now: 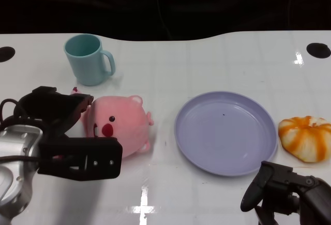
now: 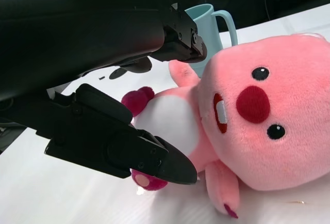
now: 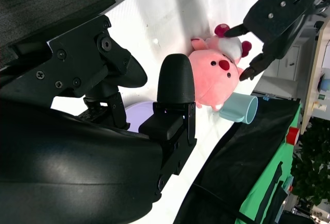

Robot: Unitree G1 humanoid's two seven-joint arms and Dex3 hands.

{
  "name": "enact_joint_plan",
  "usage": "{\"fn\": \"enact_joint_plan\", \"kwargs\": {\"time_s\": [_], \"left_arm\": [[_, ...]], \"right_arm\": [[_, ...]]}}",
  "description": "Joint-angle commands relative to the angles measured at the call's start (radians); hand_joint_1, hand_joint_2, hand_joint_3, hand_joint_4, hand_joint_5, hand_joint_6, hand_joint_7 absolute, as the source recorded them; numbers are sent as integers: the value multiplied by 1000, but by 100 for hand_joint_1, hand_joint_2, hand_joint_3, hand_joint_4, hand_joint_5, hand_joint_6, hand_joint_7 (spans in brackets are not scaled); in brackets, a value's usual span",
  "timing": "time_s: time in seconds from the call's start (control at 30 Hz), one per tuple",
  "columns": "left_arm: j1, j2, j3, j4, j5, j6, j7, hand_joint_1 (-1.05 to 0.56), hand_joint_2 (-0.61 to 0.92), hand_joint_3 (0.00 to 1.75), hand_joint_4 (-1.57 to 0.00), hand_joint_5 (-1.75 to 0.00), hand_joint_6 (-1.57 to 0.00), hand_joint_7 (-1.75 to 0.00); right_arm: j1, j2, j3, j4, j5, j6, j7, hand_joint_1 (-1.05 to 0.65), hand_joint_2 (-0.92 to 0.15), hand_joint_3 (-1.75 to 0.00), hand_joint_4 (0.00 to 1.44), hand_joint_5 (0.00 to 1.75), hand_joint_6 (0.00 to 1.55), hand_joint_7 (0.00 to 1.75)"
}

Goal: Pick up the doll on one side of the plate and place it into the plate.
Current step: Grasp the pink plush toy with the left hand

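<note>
While the plate (image 1: pixel 225 132) lies on the white table (image 1: pixel 207 59) right of centre in the head view, its lilac bowl holds nothing but a tiny dark speck. Far left stands a teal mug (image 1: pixel 88 58), upright, handle to the right; what is inside cannot be seen. The doll (image 1: pixel 121 125), pink and round, lies left of the plate with a strip of bare table between them. An orange-and-white pumpkin toy (image 1: pixel 306 138) sits just beside the plate's right rim. The left hand (image 1: pixel 64 132) is at the doll's left side, its fingers apart, one on the far side and one on the near side of the plush; whether they press it cannot be told from here. The right hand (image 1: pixel 282 189) hangs near the plate's near right edge, grasping nothing.

Seen from the left wrist, the doll (image 2: pixel 258 126) lies on its side, red nose and white belly toward the camera. The left hand's (image 2: pixel 178 105) fingers (image 2: pixel 154 157) spread around the doll's body and dark pink feet, released. The mug (image 2: pixel 209 28) stands just behind the doll.

From the right wrist, the right hand (image 3: pixel 149 105) fills the front, fingers loose. Beyond it show a sliver of plate (image 3: pixel 140 116), the doll (image 3: pixel 216 77), the mug (image 3: pixel 238 108) and the left hand (image 3: pixel 258 49) straddling the doll.
</note>
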Motion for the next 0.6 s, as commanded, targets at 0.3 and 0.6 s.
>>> {"fn": "enact_joint_plan", "kwargs": {"time_s": [0.3,0.6], "left_arm": [[-193,-95,-93,395,6,-21,75,-72,91,0,-18,-21,-27,-1],[-297,-180,-133,703,-51,-64,121,-70,88,0,-24,-16,-33,-2]], "right_arm": [[20,-7,-10,-36,9,11,-4,-4,-64,-110,62,174,55,148],[31,-9,-14,-50,13,11,0,-4,-63,-112,63,173,56,148]]}}
